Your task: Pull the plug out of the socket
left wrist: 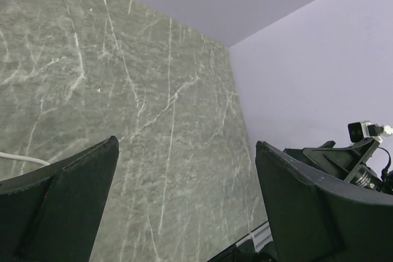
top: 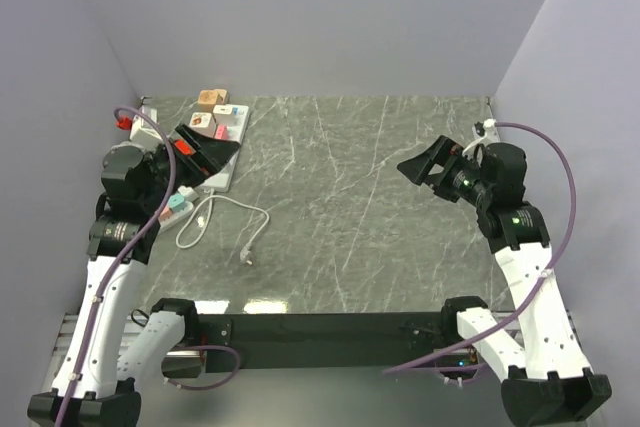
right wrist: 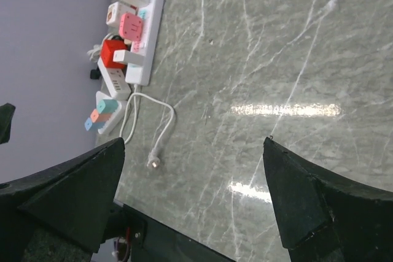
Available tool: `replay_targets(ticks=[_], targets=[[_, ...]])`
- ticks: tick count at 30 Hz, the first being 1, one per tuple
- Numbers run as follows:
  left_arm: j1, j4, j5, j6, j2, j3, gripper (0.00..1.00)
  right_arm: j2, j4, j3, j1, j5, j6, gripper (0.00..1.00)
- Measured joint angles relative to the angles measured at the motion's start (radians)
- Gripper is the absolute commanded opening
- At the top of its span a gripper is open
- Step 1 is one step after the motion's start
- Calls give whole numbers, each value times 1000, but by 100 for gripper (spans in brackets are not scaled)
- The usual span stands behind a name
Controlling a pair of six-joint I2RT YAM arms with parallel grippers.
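Barely visible beside white plastic power strip (right wrist: 152,29), small black plug (right wrist: 94,73): likely light, rigid, snug. Pinch hard body only. Left gripper (left wrist: 186,145), right gripper (right wrist: 193,142) agape, empty.

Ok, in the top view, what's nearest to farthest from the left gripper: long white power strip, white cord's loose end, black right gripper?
1. Long white power strip, under the left gripper.
2. White cord's loose end, front-left.
3. Black right gripper, far right.

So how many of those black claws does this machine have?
2: the left gripper beside the white power strip on the left, the right gripper above the table on the right.
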Motion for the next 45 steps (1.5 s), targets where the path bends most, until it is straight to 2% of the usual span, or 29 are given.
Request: replay_targets(ticks=[9,12,17,23,28,37,45], targets=[[-2,35,64,84,109,-30,99,41,57,-93,0,-103,-16,100],[-4,-26,-14,139,204,-1,99,41,38,-98,8,-90,-50,100],[-12,-132,-225,235,419,115,99,42,-27,-98,74,-7,-103,100],[-26,-165,-449,311,641,215,99,44,-81,-91,187,99,-124,100],[-43,-199,-576,354,793,307,99,48,-87,-91,209,137,-124,100],[-64,-195,-685,447,951,387,100,72,-82,-91,236,155,-113,100],[-64,-159,-675,542,1052,397,97,83,-76,-91,242,164,-108,100]])
